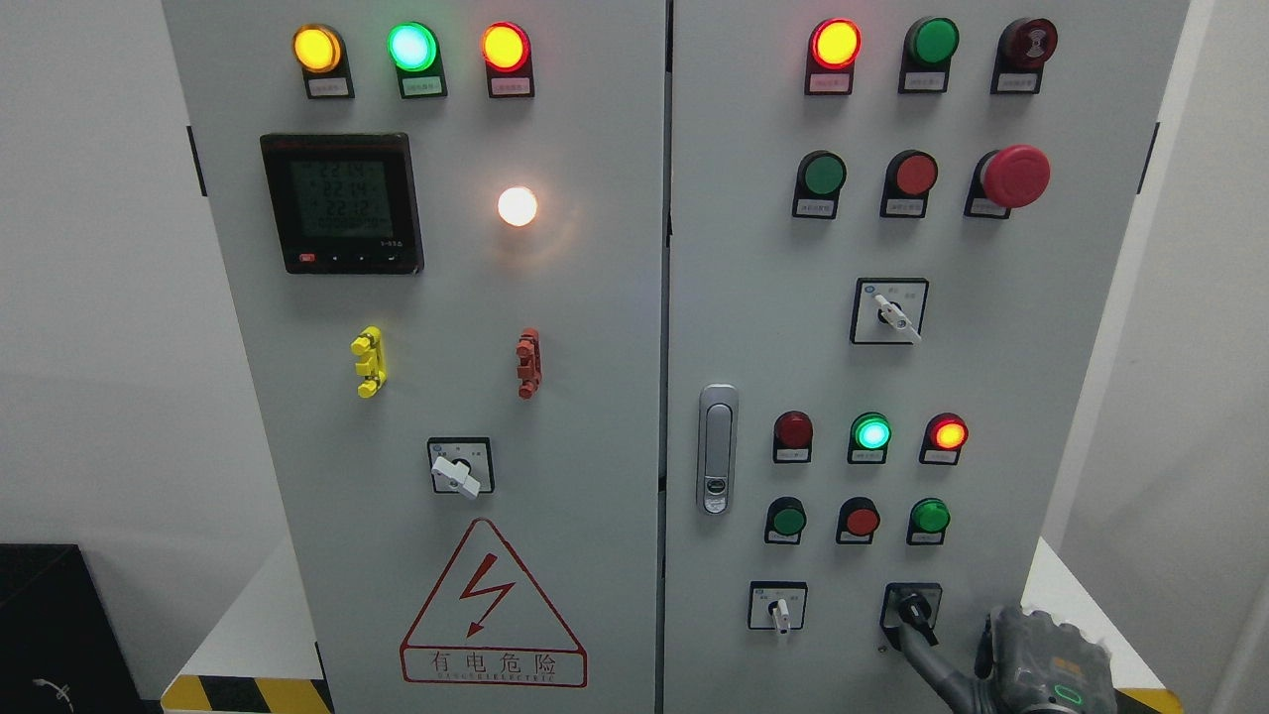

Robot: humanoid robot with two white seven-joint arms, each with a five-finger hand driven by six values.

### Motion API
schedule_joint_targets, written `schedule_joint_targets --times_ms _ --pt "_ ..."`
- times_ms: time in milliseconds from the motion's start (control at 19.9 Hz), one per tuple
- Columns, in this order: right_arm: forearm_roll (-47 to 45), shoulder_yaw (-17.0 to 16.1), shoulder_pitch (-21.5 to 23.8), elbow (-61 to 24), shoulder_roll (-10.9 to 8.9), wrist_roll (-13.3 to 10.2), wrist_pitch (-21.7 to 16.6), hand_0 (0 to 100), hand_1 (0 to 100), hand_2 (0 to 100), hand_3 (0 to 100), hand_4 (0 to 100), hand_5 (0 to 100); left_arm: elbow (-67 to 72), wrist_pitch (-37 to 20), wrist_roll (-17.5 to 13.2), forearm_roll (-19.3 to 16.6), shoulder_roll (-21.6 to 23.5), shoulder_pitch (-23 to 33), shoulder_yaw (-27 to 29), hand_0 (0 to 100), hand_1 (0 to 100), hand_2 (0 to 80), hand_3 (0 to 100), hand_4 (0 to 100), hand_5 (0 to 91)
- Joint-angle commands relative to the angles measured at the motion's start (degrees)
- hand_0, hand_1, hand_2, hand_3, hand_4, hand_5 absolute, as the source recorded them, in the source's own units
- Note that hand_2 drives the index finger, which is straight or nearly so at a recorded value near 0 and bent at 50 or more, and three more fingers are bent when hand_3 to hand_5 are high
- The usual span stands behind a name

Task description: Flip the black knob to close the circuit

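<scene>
Black knob (913,610) sits lower right of the frame, on the right cabinet door (991,377), handle tilted. Right hand (942,659) comes in from the bottom right, one finger (917,650) touching the knob from below; grip unclear. White knob (780,610) just left of it.

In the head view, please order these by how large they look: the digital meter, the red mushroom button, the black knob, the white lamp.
1. digital meter
2. red mushroom button
3. black knob and white lamp: too alike to rank; the lamp's glow blurs its edge.
</scene>
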Motion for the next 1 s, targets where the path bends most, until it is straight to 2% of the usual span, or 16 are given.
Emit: schedule_joint_targets --times_ms 0,451,953 --pt "0.02 1.43 0.45 0.02 -0.19 0.17 -0.04 0 0 72 94 77 71 1.32 0.01 -0.01 -1.23 0.0 0.0 -1.14 0 0 0.0 0 0 0.0" --pt "0.02 3.45 1.42 -0.78 -0.1 -0.1 -0.04 0 0 72 94 77 71 1.23 0.01 -0.01 -1.23 0.09 0.0 -1.14 0 0 0.0 0 0 0.0" --pt "-0.6 4.07 3.87 -4.81 -0.02 -1.15 -0.12 0 0 70 92 75 70 1.32 0.01 -0.01 -1.23 0.0 0.0 -1.14 0 0 0.0 0 0 0.0"
